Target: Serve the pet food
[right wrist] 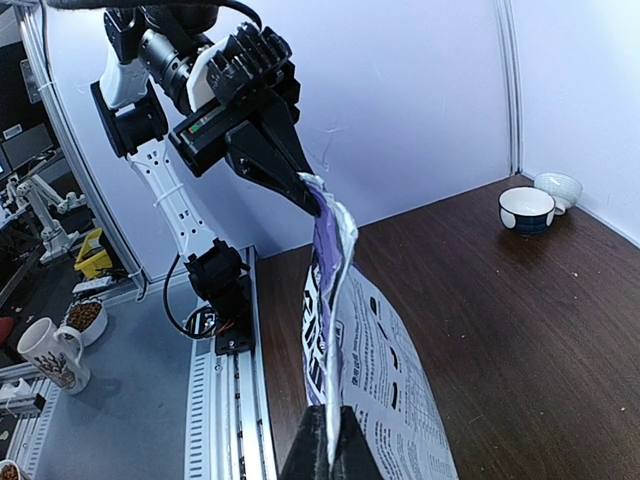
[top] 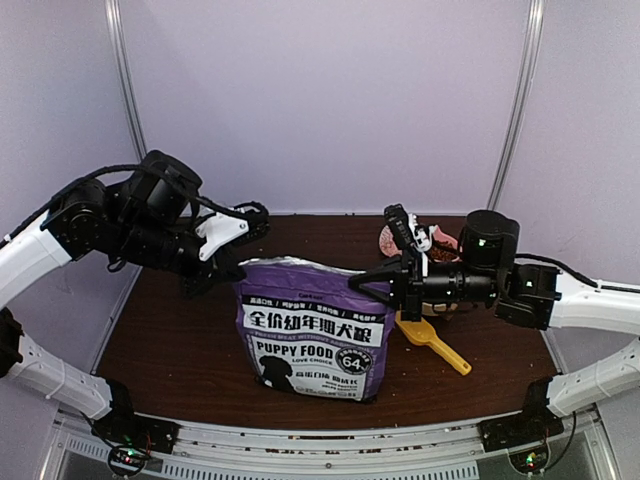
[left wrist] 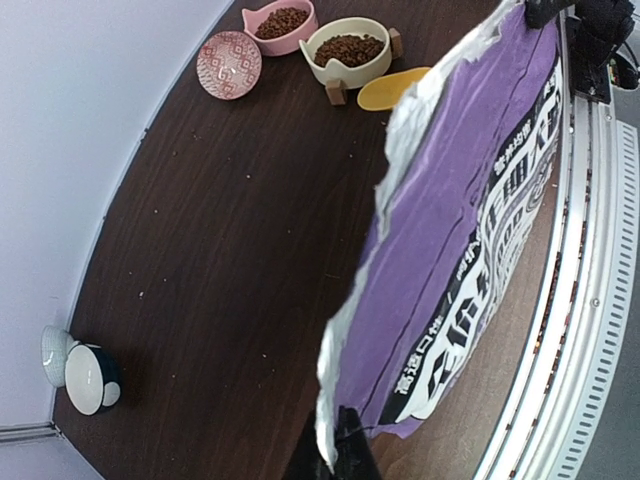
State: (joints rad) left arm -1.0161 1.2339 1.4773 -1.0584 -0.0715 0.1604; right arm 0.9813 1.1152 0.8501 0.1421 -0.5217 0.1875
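The purple pet-food bag [top: 310, 335] stands upright mid-table, its torn silver top edge [left wrist: 400, 170] stretched between both grippers. My left gripper [top: 230, 272] is shut on the bag's top left corner, its jaws [left wrist: 345, 455] pinching the foil edge. My right gripper [top: 386, 285] is shut on the top right corner [right wrist: 332, 450]. In the right wrist view the left gripper [right wrist: 305, 190] shows at the bag's far end. The pet food, dark brown kibble, fills a pink bowl [left wrist: 283, 20] and a cream bowl [left wrist: 348, 48] at the back right.
A yellow scoop [top: 435, 345] lies right of the bag, near the cream bowl. A patterned pink dish [left wrist: 229, 63] sits beside the bowls. Two small cups [left wrist: 85, 378] stand by the wall at the far left. A metal rail [top: 330, 440] runs along the near edge.
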